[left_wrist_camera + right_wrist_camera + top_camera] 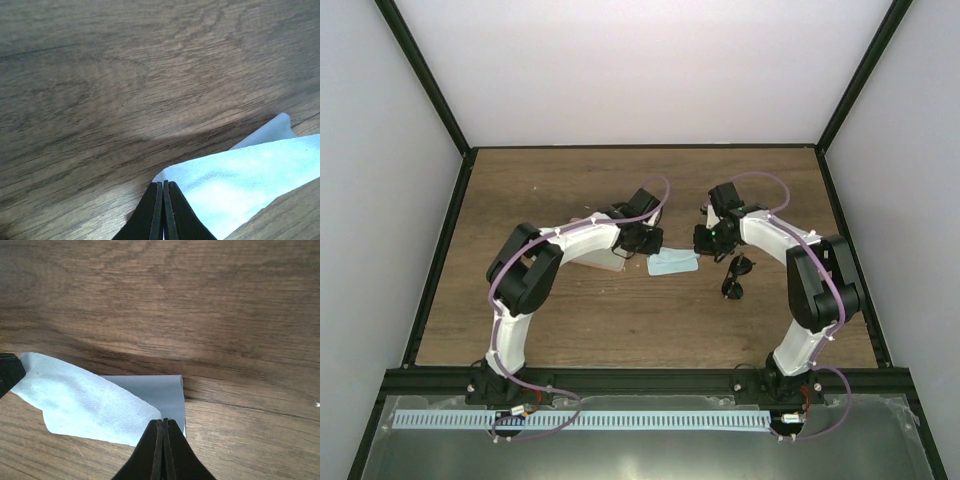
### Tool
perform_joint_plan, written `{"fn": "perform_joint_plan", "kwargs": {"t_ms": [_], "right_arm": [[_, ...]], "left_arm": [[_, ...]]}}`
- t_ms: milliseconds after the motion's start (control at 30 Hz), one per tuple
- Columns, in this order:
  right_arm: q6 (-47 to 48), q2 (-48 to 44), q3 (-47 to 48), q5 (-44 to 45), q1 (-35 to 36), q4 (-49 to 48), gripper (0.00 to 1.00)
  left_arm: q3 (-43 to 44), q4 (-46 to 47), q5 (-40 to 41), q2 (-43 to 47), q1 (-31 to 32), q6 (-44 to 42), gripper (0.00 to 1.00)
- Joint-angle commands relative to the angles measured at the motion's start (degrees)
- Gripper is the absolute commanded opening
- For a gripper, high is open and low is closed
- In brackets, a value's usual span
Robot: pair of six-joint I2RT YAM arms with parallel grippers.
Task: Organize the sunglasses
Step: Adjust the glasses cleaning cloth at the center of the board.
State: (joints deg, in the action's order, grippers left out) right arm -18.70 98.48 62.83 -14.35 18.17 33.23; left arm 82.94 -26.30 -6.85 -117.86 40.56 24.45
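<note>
Sunglasses (pixel 737 277) lie on the bench (pixel 570 190) just beside the right pincer (pixel 163 421), on its near side, which, like the left pincer (pixel 163 183), is clenched on 1 end of the blue cloth (pixel 673 263) between the 2.

Cloth (pixel 672 263): light blue, centre of the top view, one flap folded over, casting a shadow on the table.
Case (pixel 606 263): pink, just left of the cloth, only partly visible.
Table (pixel 620 320): dark wood grain.
Strip (pixel 620 420): white, slotted, bottom edge.
</note>
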Motion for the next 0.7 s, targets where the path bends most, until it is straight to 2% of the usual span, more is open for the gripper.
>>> {"fn": "perform_joint_plan", "kwargs": {"t_ms": [0, 667], "right_arm": [[0.30, -0.48, 3.22, -0.56, -0.46, 0.94, 0.01], [0.71, 5.14, 10.11, 0.82, -0.48, 1.67, 0.01]], "left_arm": [[0.83, -0.14, 2.23, 2.93, 0.34, 1.16, 0.04], [3.87, -0.92, 7.37, 2.28, -0.28, 0.28, 0.04]]}}
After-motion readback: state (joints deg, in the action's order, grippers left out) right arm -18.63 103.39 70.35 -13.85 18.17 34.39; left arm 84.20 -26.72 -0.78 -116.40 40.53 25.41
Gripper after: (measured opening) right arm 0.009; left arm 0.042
